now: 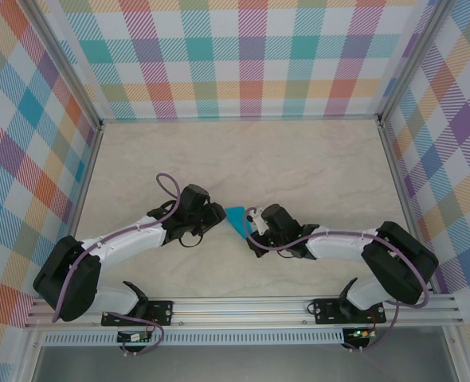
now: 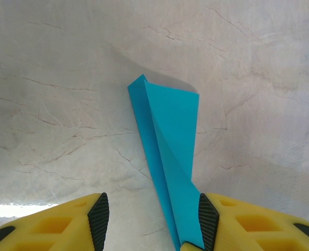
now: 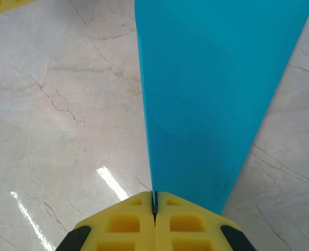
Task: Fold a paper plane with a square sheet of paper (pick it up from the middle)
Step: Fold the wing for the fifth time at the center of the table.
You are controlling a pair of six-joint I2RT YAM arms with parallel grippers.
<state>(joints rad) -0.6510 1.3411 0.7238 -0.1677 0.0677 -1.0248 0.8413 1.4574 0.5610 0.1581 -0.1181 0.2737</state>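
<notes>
The square sheet of paper [image 1: 236, 219] is teal-blue and folded into a narrow tapering shape with a long crease. It is broad side up between my two grippers. My right gripper [image 3: 155, 201] is shut on the paper's [image 3: 217, 94] narrow end, pinching its edge between the yellow fingers. In the top view that gripper [image 1: 255, 231] sits just right of the paper. My left gripper [image 2: 153, 212] is open. The paper [image 2: 170, 136] lies beyond its fingers and touches neither pad.
The pale marble-pattern tabletop [image 1: 299, 159] stretches out beyond both arms. Checked walls [image 1: 243, 56] with metal frame rails close the back and both sides. A metal rail [image 1: 243, 306] along the near edge carries the arm bases.
</notes>
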